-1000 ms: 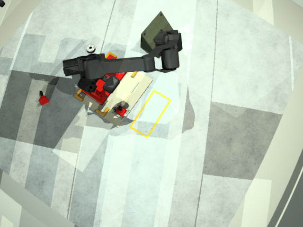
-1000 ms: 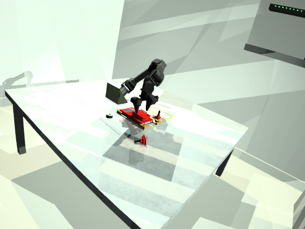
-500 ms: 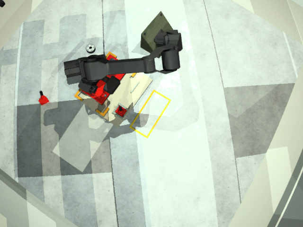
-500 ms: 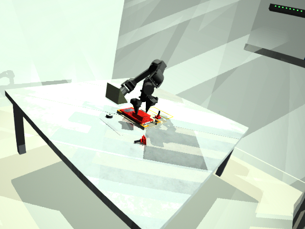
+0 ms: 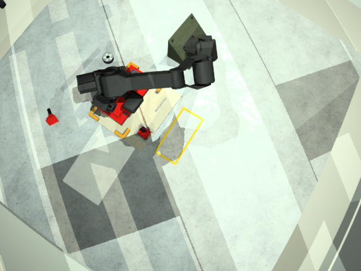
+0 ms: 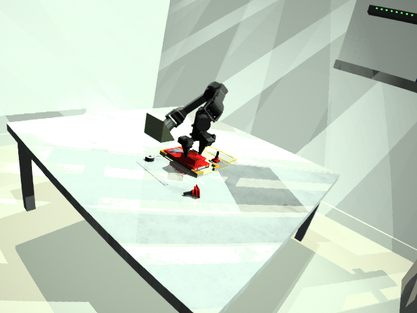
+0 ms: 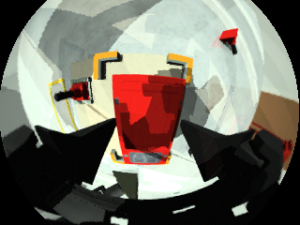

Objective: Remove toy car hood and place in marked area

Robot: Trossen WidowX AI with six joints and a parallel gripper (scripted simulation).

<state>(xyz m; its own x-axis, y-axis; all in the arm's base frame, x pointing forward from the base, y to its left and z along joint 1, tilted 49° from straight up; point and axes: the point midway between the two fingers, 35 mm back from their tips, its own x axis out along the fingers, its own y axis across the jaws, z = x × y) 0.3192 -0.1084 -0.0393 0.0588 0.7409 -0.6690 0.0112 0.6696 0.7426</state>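
The toy car (image 5: 141, 69) (image 6: 170, 150) is red and sits on a pale board between orange corner brackets. Its hood (image 5: 119, 110) (image 6: 196, 159) (image 7: 145, 105) is a raised red block on the car, partly hidden by the arm in the top view. My gripper (image 5: 120, 104) (image 6: 193, 155) (image 7: 149, 122) is open and empty, with one finger on each side of the hood, low over the car. Whether a fingertip touches the hood I cannot tell. The marked area (image 5: 183, 108) (image 6: 236, 159) (image 7: 50, 86) is a yellow rectangular outline on the table beside the board.
A red piece with a black knob (image 5: 143, 132) (image 6: 216, 159) stands on the board (image 5: 168, 100) at the corner near the outline. A similar loose piece (image 5: 52, 119) (image 6: 197, 191) lies on the table. A small wheel (image 5: 108, 57) (image 6: 149, 158) lies on the car's other side.
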